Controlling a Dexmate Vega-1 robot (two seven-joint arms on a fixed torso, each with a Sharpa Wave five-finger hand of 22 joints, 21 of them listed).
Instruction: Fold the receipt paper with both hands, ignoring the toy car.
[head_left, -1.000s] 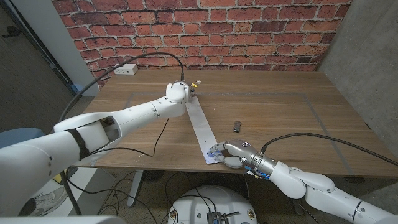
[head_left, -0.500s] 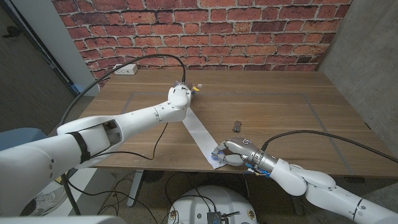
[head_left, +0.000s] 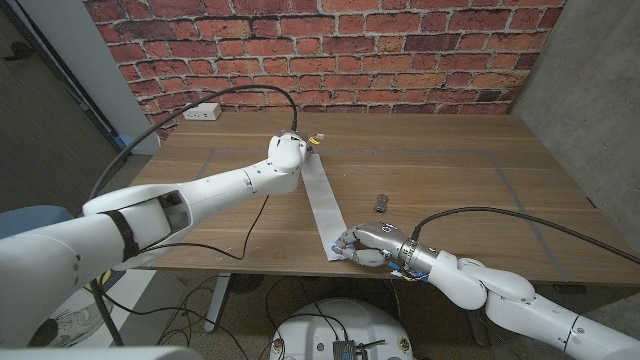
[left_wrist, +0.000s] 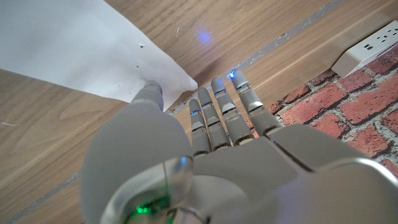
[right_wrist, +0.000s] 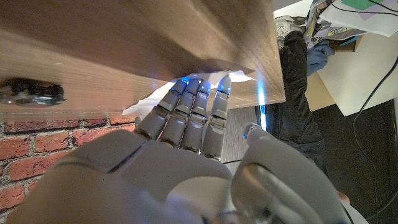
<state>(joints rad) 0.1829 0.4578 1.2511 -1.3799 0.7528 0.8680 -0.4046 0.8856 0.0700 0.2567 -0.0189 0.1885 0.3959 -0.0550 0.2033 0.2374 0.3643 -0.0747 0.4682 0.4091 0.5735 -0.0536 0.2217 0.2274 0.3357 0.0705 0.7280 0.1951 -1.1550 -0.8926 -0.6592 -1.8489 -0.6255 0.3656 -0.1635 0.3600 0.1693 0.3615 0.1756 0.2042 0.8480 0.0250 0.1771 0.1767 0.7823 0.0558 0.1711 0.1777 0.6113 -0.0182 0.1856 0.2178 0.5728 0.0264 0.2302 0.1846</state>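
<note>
The receipt paper (head_left: 323, 200) is seen unfolded on the surface (head_left: 450, 180), its far corner under the left thumb (head_left: 288, 152), its near end gripped by the right hand (head_left: 362, 245); folding is judged outstanding.

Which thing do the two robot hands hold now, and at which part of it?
The long white receipt paper strip. The left robot hand presses its far end; the right robot hand grips its near end at the table edge.
</note>
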